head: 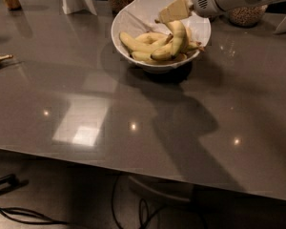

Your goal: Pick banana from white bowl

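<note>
One arched banana [175, 41] stands with its upper end between the open fingers of my tool [169, 14], in the white bowl [123, 19] at the far side of the surface [62, 89]. I should close my fingers on it, then lift straight up, slowly, keeping the pinch firm past the rim.

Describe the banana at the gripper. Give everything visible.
The banana is long, strongly arched and yellow with a greenish cast, its skin smooth and unpeeled. It stands steeply. Its upper end meets the gripper, and its lower end rests on the paler bananas in the white bowl. The gripper hangs over the bowl's far right side.
</note>
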You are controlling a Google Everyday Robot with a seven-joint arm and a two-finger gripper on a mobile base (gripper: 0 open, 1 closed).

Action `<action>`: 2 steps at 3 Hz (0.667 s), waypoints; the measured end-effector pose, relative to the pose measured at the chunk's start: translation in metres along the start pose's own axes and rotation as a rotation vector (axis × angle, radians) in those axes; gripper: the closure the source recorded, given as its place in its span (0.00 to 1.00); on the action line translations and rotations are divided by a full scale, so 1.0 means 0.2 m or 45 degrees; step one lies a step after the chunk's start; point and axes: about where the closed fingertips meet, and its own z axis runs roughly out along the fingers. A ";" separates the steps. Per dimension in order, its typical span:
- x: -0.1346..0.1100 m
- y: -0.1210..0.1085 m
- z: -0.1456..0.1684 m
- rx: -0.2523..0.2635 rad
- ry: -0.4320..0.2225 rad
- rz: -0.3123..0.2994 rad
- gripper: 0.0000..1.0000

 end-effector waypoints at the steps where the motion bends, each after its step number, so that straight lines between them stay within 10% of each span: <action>1: 0.05 -0.02 0.02 0.014 0.039 0.039 0.43; 2: 0.10 -0.04 0.03 0.034 0.083 0.052 0.44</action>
